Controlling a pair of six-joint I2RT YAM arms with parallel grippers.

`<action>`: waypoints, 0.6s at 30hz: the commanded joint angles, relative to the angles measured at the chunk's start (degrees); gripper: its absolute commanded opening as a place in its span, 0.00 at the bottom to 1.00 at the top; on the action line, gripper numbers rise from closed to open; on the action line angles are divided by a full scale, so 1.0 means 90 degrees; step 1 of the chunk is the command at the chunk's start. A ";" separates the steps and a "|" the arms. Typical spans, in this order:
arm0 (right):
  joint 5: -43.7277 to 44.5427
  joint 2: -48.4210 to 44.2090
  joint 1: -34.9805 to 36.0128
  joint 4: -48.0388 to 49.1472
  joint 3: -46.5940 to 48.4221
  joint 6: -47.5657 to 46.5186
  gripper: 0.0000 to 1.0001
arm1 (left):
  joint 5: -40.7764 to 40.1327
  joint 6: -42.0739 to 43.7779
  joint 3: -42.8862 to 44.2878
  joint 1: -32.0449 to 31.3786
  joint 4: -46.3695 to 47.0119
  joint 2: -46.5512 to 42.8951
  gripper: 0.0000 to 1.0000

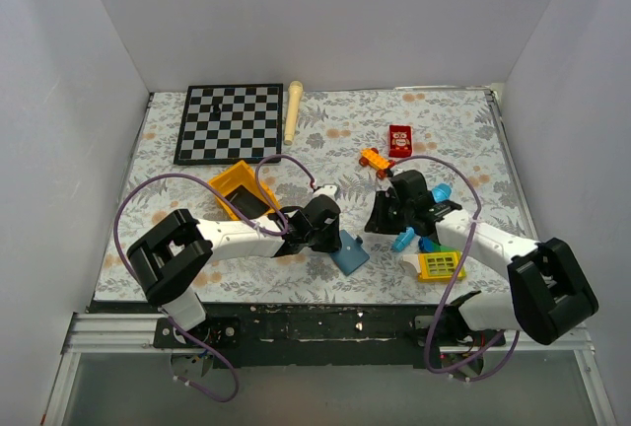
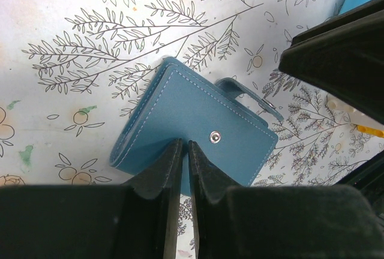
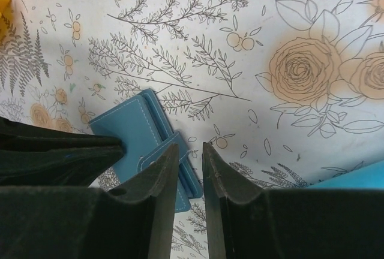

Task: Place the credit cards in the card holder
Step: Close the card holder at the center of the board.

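One desk point(image 1: 444, 125) carries one chessboard point(image 1: 229, 123), one yellow tray point(image 1: 222, 181) and one folded holder point(image 2: 192, 115), near the front edge between two pincers. The left pincer point(image 2: 185, 144) is pinched almost closed on the holder's edge. The right pincer point(image 3: 190, 147) stands slightly apart, empty, beside the tab point(image 2: 249, 96). One dark flat shape point(image 1: 251, 206) lies in the tray — card or not, unclear.

The left arm point(image 1: 232, 234) and right arm point(image 1: 488, 244) are built of white links and bulky black joints, each trailed by a purple cable point(image 1: 133, 204). Matte black tapered fingers point(image 2: 157, 178) are borne by the left pincer point(image 2: 185, 146) and right pincer point(image 3: 191, 148).
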 commanded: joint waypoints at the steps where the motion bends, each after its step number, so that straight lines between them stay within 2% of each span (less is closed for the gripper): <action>1: -0.0645 0.0237 0.0015 0.0281 0.0196 -0.0119 0.31 | -0.0039 0.0015 0.0082 -0.0020 -0.0066 0.0042 0.09; 7: -0.1144 0.0442 0.0015 0.0330 0.0362 -0.0217 0.31 | 0.0059 0.0083 0.0218 -0.0020 -0.0173 0.0081 0.09; 18: -0.1438 0.0472 0.0015 0.0369 0.0236 -0.0217 0.31 | 0.0010 0.0093 0.0355 -0.0020 -0.0183 0.0198 0.09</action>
